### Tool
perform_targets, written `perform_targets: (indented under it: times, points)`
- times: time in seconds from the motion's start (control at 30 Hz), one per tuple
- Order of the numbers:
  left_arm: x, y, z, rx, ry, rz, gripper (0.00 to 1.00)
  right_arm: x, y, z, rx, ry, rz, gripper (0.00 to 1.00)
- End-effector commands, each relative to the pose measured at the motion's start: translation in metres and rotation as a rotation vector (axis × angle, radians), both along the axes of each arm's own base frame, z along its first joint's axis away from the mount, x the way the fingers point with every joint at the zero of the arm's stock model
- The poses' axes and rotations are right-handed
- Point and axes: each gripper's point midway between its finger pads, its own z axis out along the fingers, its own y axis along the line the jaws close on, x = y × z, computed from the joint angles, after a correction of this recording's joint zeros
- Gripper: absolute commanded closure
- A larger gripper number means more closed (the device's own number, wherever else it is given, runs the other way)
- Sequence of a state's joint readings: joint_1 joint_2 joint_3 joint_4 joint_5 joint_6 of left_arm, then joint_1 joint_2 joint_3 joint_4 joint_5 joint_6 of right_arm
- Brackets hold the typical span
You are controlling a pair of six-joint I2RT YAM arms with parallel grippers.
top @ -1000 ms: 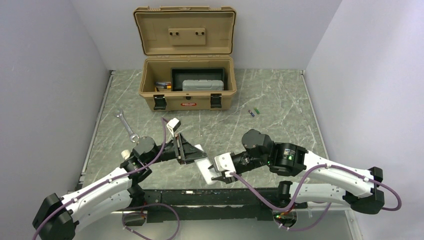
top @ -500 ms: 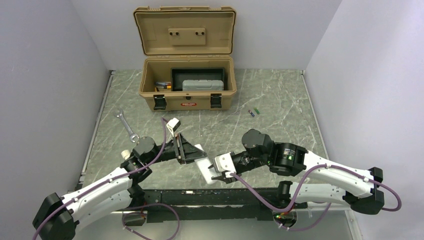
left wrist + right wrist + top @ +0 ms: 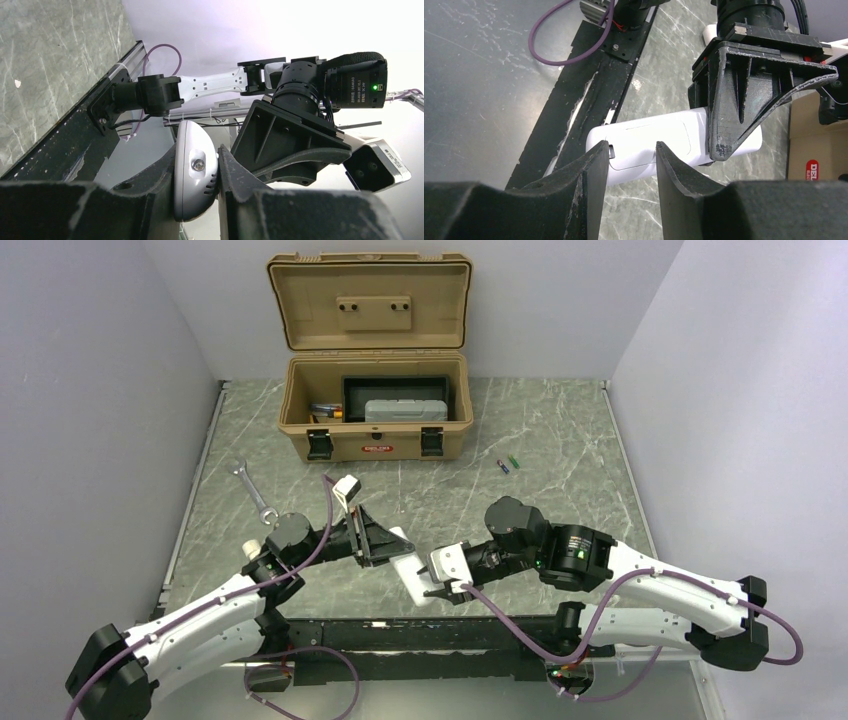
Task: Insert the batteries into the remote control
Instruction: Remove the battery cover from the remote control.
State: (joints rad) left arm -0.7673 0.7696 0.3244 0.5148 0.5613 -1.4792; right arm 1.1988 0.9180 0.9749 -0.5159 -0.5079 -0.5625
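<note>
Remote control, lower centre, clamped in the left gripper, could twist loose if the right gripper (jaws apart against it) pushes hard.

Batteries too small; remote control mostly hidden.

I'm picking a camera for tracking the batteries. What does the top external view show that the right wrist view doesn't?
Only top external: the two tiny batteries, one dark purple and one green, lying right of the open tan plastic toolbox, and the silver metal wrench. Only right wrist: the rounded panel outline on the slim white plastic remote control, with the right end effector open over its near end. Both: the remote, clamped by the left end effector.
</note>
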Motion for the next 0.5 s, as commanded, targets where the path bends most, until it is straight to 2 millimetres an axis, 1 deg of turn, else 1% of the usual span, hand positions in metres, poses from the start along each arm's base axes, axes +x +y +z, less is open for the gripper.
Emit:
perform_targets:
  times: [0.0, 0.17, 0.47]
  points:
    - [-0.0110, -0.0006, 0.0233, -0.073, -0.071, -0.050, 1.00, 0.0152, 0.0047, 0.0242, 0.080, -0.082, -0.036, 0.59]
    - [-0.0109, -0.0014, 0.0246, -0.077, -0.075, -0.053, 1.00, 0.0164, 0.0052, 0.0290, 0.095, -0.083, -0.039, 0.59]
    - [-0.0108, -0.0006, 0.0204, -0.064, -0.071, -0.047, 1.00, 0.0164, 0.0065, 0.0318, 0.103, -0.083, -0.035, 0.59]
